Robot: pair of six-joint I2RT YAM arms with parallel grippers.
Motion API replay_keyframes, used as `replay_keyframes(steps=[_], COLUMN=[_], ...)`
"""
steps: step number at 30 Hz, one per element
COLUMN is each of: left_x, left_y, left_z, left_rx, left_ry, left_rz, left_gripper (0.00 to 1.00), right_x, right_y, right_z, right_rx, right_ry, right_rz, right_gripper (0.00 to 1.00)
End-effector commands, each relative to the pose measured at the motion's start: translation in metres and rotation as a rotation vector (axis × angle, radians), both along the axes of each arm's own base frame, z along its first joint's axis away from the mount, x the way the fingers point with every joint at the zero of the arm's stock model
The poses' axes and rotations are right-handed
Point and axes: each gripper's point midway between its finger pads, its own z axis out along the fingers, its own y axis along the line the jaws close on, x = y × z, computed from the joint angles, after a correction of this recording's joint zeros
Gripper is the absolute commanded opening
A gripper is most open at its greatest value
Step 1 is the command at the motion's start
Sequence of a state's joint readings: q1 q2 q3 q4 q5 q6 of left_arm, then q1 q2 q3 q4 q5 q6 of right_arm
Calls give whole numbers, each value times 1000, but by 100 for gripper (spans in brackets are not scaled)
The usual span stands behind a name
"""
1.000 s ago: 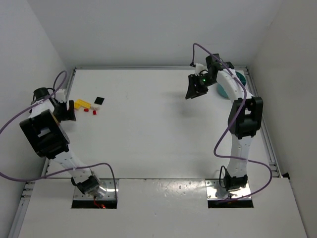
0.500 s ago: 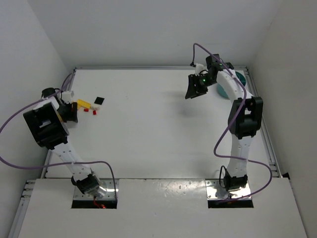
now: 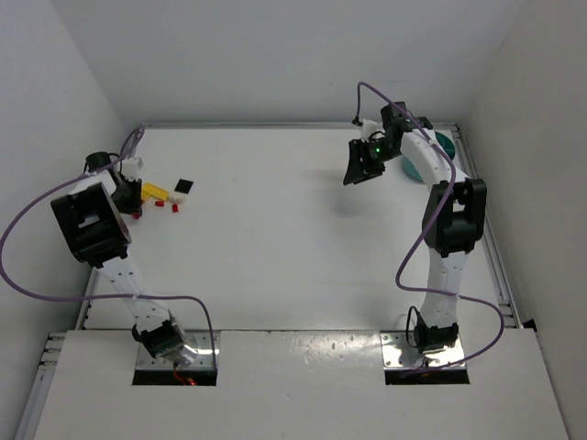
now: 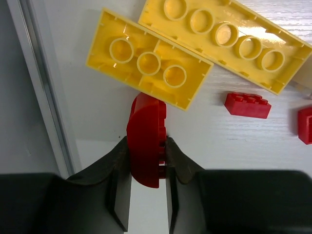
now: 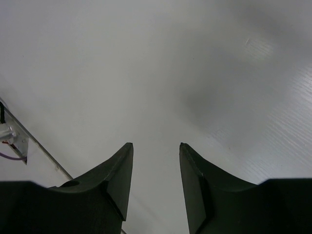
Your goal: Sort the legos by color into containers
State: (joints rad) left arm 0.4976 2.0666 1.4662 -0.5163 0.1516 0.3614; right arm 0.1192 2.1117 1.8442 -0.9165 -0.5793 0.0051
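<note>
My left gripper is shut on a red lego with a rounded edge, at the table's far left. Just ahead of it lie a short yellow lego and a long yellow lego. A small red lego lies to the right, with another red one at the frame edge. In the top view a black lego lies beside the yellow pair. The teal tub with the containers is at the far right, mostly hidden by the right arm. My right gripper hangs open over bare table, left of the tub.
A metal rail runs along the table's left edge, close beside the left gripper, with the side wall just beyond. Purple cables loop from both arms. A rail also borders the right edge.
The left gripper's jaws have closed onto the red lego, and the left arm has shifted toward the back left corner. The right arm has not moved.
</note>
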Motion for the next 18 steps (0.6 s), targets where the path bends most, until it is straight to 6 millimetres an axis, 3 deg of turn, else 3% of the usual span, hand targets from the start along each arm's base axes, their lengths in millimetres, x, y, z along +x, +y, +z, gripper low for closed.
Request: replay_keyframes(steps=[1, 5, 7, 8, 10, 11, 13, 14, 17, 18], left_x=[9, -1, -13, -17, -36, -49, -66, -72, -102, -110], left_y=[-5, -24, -52, -65, -103, -125, -171, -189, -272, -288], left_z=[11, 45, 84, 99, 138, 155, 169, 176, 197, 197], left_rx=[17, 7, -42, -56, -101, -107, -213, -244, -440, -504], left_ry=[-30, -110, -231, -280, -410, -455, -495, -508, -542, -531], left_rz=[-30, -118, -212, -261, -388, -445, -568, -625, -827, -862], left_gripper=[27, 20, 19, 19, 16, 16, 16, 16, 16, 16], right_x=[5, -5, -17, -24, -31, -38, -43, -50, -78, -88], right_y=[0, 10, 19, 26, 35, 42, 52, 62, 82, 87], right_z=[13, 32, 39, 52, 62, 79, 96, 109, 129, 132], right_rx=[12, 59, 101, 113, 135, 155, 189, 229, 305, 328], right_ry=[-42, -69, -68, -99, -130, -151, -195, -210, -244, -237], right_rz=[-8, 38, 64, 95, 142, 172, 222, 264, 393, 425], right_gripper=[43, 42, 42, 42, 42, 42, 43, 45, 46, 46])
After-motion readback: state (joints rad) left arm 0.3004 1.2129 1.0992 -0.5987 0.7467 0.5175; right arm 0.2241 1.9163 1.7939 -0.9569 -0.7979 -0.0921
